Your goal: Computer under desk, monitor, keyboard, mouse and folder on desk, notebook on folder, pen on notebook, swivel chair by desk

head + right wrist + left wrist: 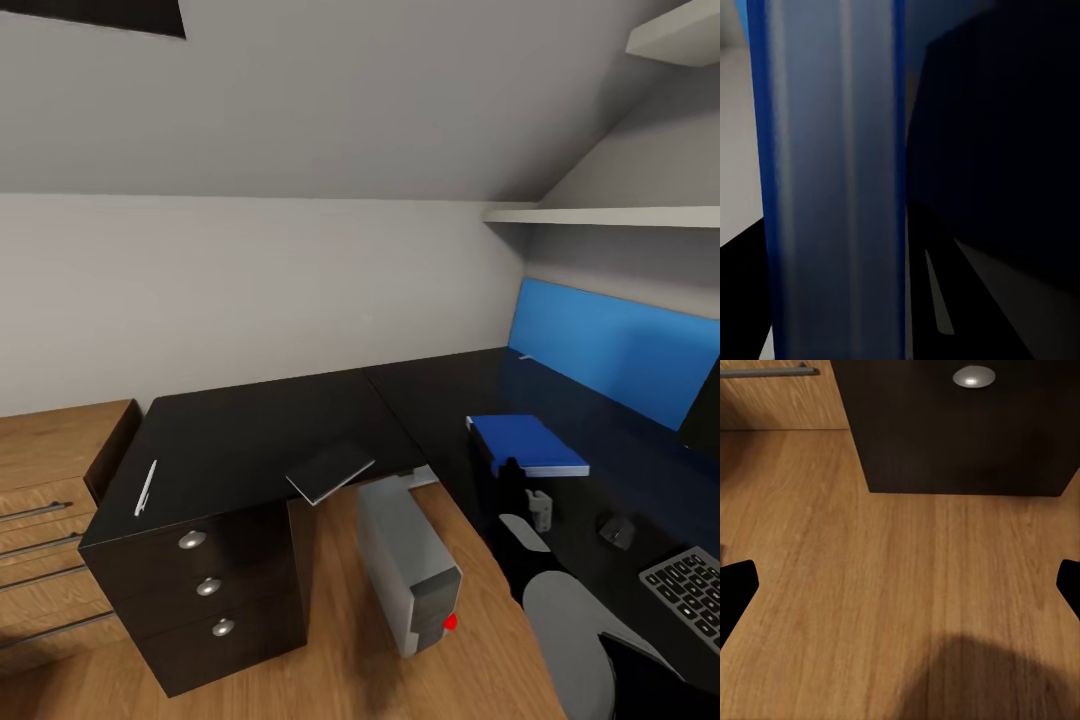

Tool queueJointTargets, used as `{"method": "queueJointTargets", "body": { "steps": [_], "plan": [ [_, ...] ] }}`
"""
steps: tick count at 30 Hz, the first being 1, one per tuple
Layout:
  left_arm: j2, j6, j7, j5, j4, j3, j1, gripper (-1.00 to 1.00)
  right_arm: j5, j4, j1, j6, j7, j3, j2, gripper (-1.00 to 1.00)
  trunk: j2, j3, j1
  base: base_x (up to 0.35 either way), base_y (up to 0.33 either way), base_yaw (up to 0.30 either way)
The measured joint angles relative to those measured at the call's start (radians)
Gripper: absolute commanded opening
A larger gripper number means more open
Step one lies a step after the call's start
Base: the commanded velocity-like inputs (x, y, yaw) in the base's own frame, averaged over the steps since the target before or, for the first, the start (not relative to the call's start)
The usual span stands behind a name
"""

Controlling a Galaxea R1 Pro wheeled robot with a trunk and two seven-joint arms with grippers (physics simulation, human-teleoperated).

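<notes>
A blue folder (527, 442) lies flat on the black desk (250, 420), left of the small black mouse (617, 530) and the keyboard (690, 590). My right gripper (512, 478) is at the folder's near edge. Up close, one black finger touches the folder's (832, 180) cover; the other shows on the opposite side. A monitor (705, 410) corner shows at the right edge. The grey notebook (330, 470) overhangs the desk's inner corner, and the white pen (146, 487) lies on the left wing. The computer (405, 560) stands on the floor by the desk. My left gripper (900, 592) is open above the wooden floor. The swivel chair is out of view.
Black drawers (208, 585) with silver knobs (973, 376) stand under the desk's left wing. A light wooden cabinet (50, 480) is beside them. A blue back panel (610, 350) lines the desk's far side, with white shelves (600, 215) above.
</notes>
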Motion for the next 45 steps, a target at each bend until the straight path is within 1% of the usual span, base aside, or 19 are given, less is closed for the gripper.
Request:
{"method": "queueJointTargets", "body": {
  "steps": [8,23,24,25,45],
  "plan": [
    [-0.001,0.0,0.0,0.0,0.0,0.0,0.0,1.0,-0.002,-0.001,0.0,0.0,-0.002,-0.001,-0.008,-1.0,0.0,0.0,0.0,0.0,0.0,0.0],
    [-0.001,0.0,0.0,0.0,0.0,0.0,0.0,1.0,-0.002,-0.001,0.0,-0.001,-0.002,-0.001,-0.009,-1.0,0.0,0.0,0.0,0.0,0.0,0.0],
    [-0.001,0.0,0.0,0.0,0.0,0.0,0.0,1.0,-0.002,-0.001,0.0,-0.001,-0.002,-0.001,-0.009,1.0,0.0,0.0,0.0,0.0,0.0,0.0],
    [-0.001,0.0,0.0,0.0,0.0,0.0,0.0,1.0,0.0,-0.002,0.0,-0.002,-0.073,-0.002,-0.009,1.0,0.0,0.0,0.0,0.0,0.0,0.0],
    [-0.001,-0.001,-0.001,0.0,0.0,0.0,0.0,1.0,-0.002,-0.001,0.0,-0.002,-0.07,-0.002,-0.009,1.0,0.0,0.0,0.0,-0.018,0.0,0.0]
  ]
}}
